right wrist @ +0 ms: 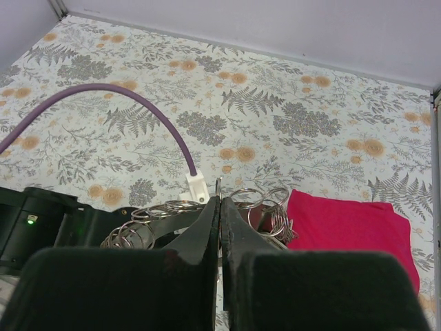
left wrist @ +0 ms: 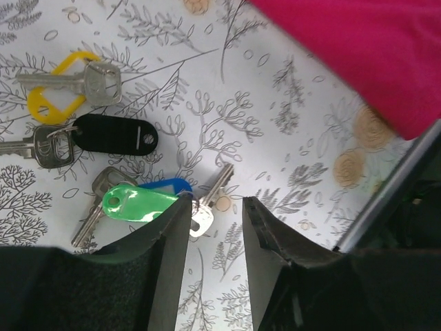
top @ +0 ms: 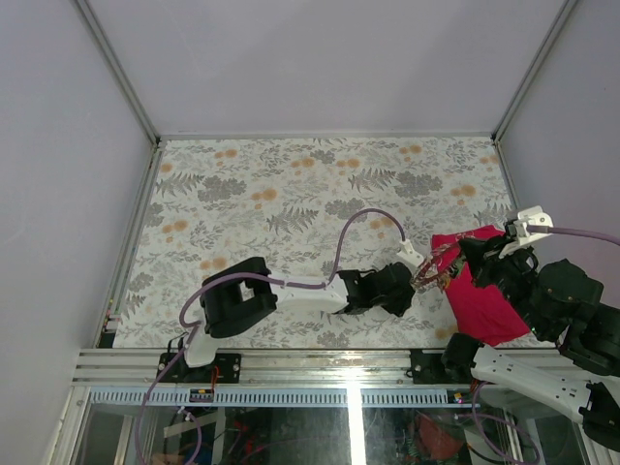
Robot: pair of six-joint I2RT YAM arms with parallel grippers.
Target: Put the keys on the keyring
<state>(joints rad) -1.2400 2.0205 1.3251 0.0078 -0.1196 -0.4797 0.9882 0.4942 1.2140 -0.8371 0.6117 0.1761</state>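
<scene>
Keys (left wrist: 114,134) are lying bunched on the floral table (left wrist: 275,138), at ten o'clock from the left gripper (left wrist: 215,205), whose fingers are standing spread around nothing. The right gripper (right wrist: 220,201) is pressing together, seemingly pinching the keyring (right wrist: 274,219). The left claw is probably best singling out one head, such as the green one (left wrist: 134,205) at nine o'clock, without dragging its neighbours.

Floral grey-and-orange tablecloth (top: 291,184); crimson cloth (top: 480,310); keys (left wrist: 114,134) tagged yellow, black, green (blue beneath).

keys (left wrist: 114,134) just beside left gripper (left wrist: 215,201), cloth (left wrist: 358,55) beyond
</scene>
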